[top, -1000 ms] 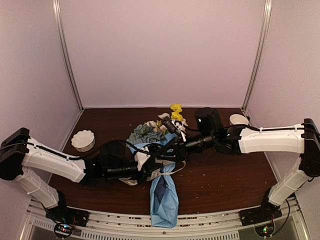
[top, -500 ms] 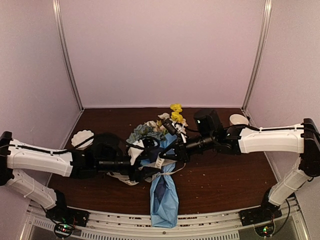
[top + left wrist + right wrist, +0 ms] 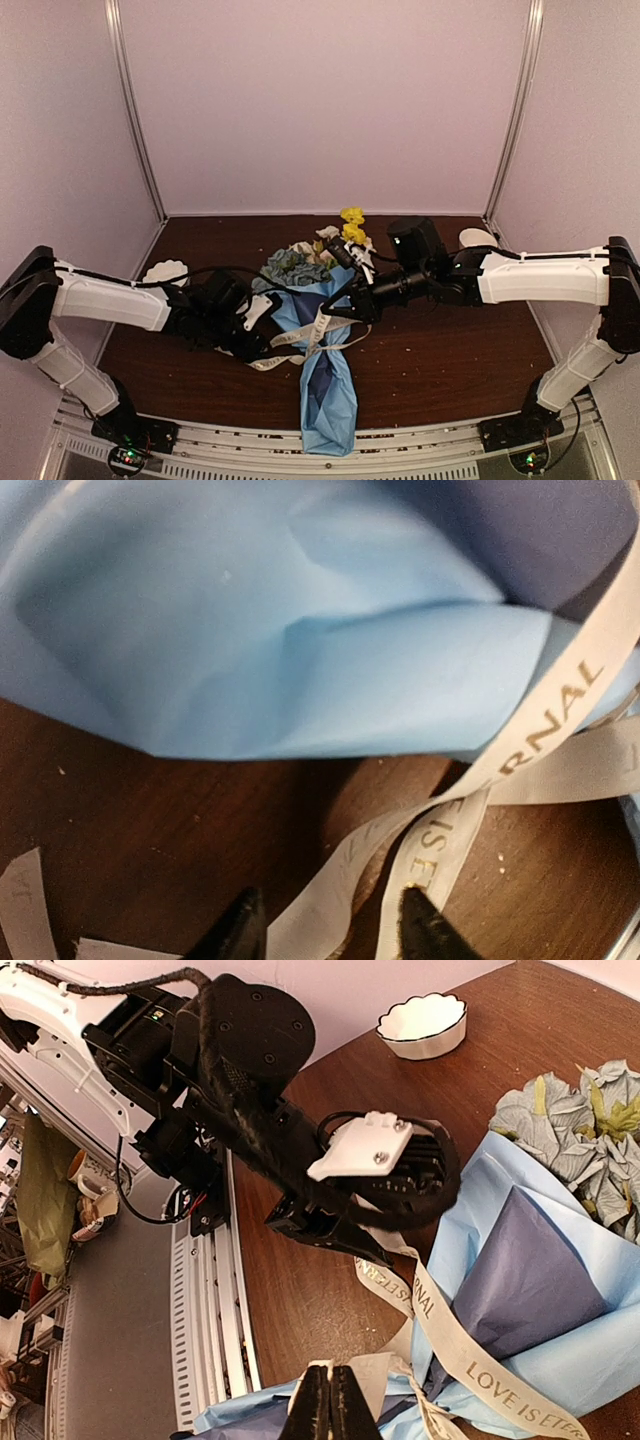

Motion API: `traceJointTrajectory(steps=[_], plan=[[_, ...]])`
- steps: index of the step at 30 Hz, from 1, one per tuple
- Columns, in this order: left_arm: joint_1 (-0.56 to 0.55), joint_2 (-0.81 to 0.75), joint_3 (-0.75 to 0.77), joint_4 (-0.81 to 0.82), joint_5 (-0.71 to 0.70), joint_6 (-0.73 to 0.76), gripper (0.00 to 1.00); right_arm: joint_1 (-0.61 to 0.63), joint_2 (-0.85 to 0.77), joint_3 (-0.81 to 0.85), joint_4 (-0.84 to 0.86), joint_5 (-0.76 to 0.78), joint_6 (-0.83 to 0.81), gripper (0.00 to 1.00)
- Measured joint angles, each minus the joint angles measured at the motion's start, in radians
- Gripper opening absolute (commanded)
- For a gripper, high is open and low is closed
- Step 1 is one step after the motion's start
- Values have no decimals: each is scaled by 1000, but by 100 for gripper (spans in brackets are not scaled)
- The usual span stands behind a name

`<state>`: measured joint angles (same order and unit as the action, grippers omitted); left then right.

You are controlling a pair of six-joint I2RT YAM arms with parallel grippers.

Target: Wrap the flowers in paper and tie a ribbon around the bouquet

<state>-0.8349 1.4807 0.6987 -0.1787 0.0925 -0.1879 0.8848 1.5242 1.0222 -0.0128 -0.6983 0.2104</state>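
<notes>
Left wrist: L hand [image 3: 328, 935] half-spread astride ribbon [image 3: 560, 710]; R hand [image 3: 330, 1400] fully closed, hold unclear.

Dark table, two white dishes, pale booth

A dark brown wooden table [image 3: 450, 350] sprinkled with tiny pale specks carries a white scalloped ceramic bowl [image 3: 165, 271] near its left edge, partly hidden, and a small white round dish [image 3: 477, 238] at the far right corner, also partly hidden. Plain pale lilac walls [image 3: 320, 100] with thin silver metal corner posts [image 3: 135, 110] enclose it, and a ribbed grey metal rail [image 3: 400, 440] runs along the near edge.
</notes>
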Motion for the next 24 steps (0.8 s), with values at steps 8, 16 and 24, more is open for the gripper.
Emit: traceJointTrajectory(steps=[8,16,24], plan=[[-2,29,26,-22,5,33,29,-1,0,0,-3,1,-2,0],[-2,51,9,45,33,46,18,-10,0,3,-6,1,-1,0],[-2,62,-5,72,18,58,0,-20,0,4,-6,3,3,0]])
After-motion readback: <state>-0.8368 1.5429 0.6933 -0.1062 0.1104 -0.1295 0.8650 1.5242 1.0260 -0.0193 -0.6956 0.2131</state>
